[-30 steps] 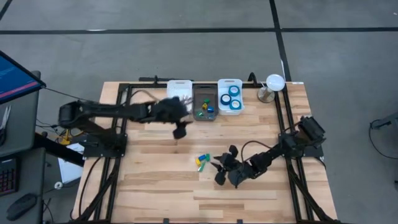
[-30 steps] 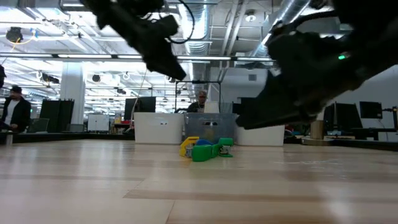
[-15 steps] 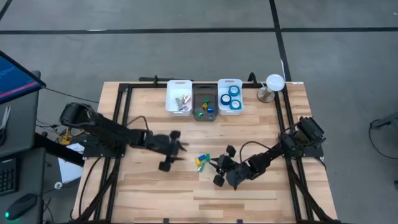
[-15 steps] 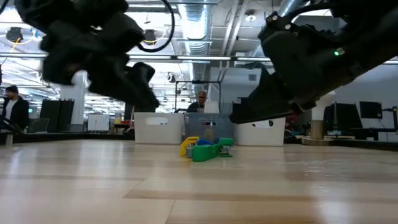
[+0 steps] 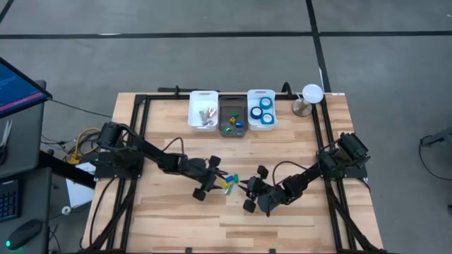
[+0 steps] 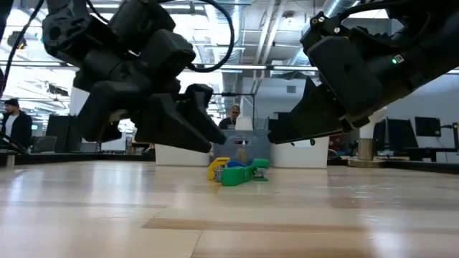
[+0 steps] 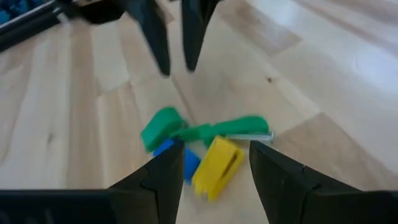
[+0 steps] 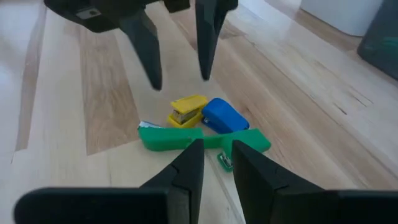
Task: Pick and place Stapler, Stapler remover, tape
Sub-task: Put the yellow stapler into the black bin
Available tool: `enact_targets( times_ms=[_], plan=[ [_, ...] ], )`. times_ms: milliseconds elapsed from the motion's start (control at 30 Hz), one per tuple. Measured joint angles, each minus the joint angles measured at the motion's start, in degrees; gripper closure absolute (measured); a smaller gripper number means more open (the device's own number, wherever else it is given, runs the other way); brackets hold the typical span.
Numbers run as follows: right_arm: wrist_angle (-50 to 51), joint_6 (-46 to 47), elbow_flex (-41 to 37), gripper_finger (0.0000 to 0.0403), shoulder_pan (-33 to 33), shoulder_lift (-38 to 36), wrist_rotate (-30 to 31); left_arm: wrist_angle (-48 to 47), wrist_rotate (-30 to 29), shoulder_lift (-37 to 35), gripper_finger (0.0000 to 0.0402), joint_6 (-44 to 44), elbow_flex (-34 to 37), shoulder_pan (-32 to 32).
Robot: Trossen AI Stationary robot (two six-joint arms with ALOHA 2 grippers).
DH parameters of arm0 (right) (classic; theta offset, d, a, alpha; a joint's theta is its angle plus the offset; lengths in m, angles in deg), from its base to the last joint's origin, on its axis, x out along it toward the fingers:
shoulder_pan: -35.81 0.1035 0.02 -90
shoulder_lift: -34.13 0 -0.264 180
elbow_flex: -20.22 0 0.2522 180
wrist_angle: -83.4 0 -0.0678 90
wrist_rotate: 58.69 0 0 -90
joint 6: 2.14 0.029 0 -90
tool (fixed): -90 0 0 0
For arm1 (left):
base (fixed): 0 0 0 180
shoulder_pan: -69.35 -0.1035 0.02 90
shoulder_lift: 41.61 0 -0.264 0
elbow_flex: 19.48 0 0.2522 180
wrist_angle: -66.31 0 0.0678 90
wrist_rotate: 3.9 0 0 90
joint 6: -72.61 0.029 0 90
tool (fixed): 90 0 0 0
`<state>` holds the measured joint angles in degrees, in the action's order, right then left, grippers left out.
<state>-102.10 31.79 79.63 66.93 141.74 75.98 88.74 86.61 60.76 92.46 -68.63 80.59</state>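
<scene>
Nearest, on the worktop, sits a small pile of blocky pieces roughly midway across, with both arms closing on it from either side.

In the pile, a long green piece lies nearest the right arm. A yellow piece and a blue piece sit side by side just beyond it, toward the left arm, all three touching or nearly so.

From the left, the left end effector is low over the wood, just left of the pile. Its fingers are partly open, holding nothing – its wrist view shows the yellow piece in the gap ahead of them.

From the right, the right end effector is just right of the pile and a little nearer. Its fingers stand only a narrow gap apart, with nothing seen gripped; their tips are right at the green piece, and I cannot tell whether they touch it.

Farther back, three bins stand in a row at the far edge. The left white bin holds pale items too small to tell. The grey bin in the middle holds more coloured bits. The right white bin holds the tape – several blue rolls lying flat.

Right of the bins stands a white round-topped object. Beyond the worktop, a person stands in the room at far left.
</scene>
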Motion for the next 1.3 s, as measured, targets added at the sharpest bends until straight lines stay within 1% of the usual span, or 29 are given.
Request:
enact_targets(
  times_ms=[67, 233, 367, 433, 667, 1067, 1300],
  plan=[
    [-0.01, 0.02, 0.00, 0.0327, 0.00, 0.00, 0.00, 0.20, 2.48, 1.17, 0.0231, 0.78, -1.26, -0.82],
    [-0.04, 0.05, 0.00, 0.0327, 0.00, 0.00, -0.73, 0.25, 4.61, 3.22, 0.0237, -0.49, -2.59, -3.43],
    [-0.01, 0.07, 0.00, 0.0327, 0.00, 0.00, -1.16, -0.20, 11.31, 4.81, 0.0249, -1.99, -2.61, -5.21],
    [-0.03, 0.07, -0.02, 0.0327, 0.00, 0.00, -1.16, 0.10, 13.38, 5.41, 0.0256, -2.60, -2.59, -5.32],
    [0.03, 0.11, -0.02, 0.0327, 0.00, 0.00, -1.31, -0.39, 13.54, 5.53, 0.0273, -2.73, -2.34, -4.09],
    [0.06, 0.11, -0.02, 0.0327, 0.00, 0.00, -1.33, -0.53, 13.08, 5.53, 0.0286, -2.73, -2.34, -4.12],
    [0.05, 0.11, -0.02, 0.0327, 0.00, 0.00, -1.33, -0.55, 13.08, 5.53, 0.0308, -2.53, -2.34, -4.12]
  ],
)
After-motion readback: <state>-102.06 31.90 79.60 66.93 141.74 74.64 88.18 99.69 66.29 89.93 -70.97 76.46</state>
